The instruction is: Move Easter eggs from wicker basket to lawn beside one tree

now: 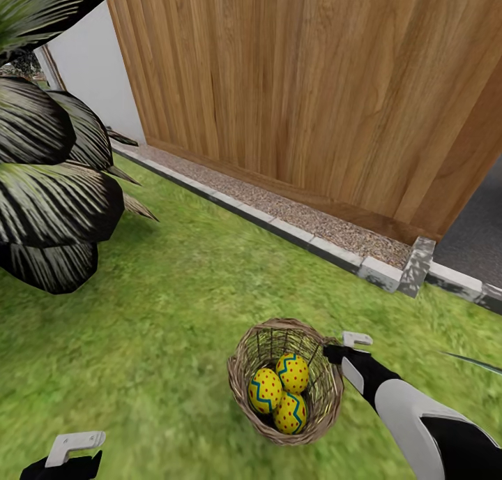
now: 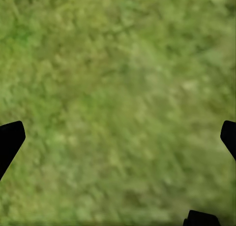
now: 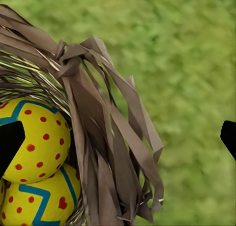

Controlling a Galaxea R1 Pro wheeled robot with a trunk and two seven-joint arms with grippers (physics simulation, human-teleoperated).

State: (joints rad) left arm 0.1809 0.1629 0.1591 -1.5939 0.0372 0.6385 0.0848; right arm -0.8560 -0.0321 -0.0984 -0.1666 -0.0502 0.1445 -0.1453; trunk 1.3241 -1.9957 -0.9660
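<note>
Ahead of your hands a tall wooden fence [image 1: 307,89] closes off the lawn [image 1: 160,312], with a gravel strip and stone kerb [image 1: 328,246] at its foot and a dark, bushy plant [image 1: 49,180] well off to the left. No thick-trunked tree is visible from here, so you will have to carry each egg some way; a loose grip is the likeliest way to lose one.

The wicker basket [image 1: 245,358] sits just left of your right hand [image 1: 346,347], all three Easter eggs [image 1: 282,391] packed together at its bottom. In the right wrist view, the hand's dark fingertips [image 3: 10,143] stand wide apart and hold nothing, straddling the rim and its tuft of ribbon-like strips [image 3: 105,122]. Descend from here and one finger probably lands on the rim, tipping the basket or snagging the strips. Shift left over the eggs first.

Your left hand [image 1: 70,452] hangs low over bare grass, spread open and empty.
</note>
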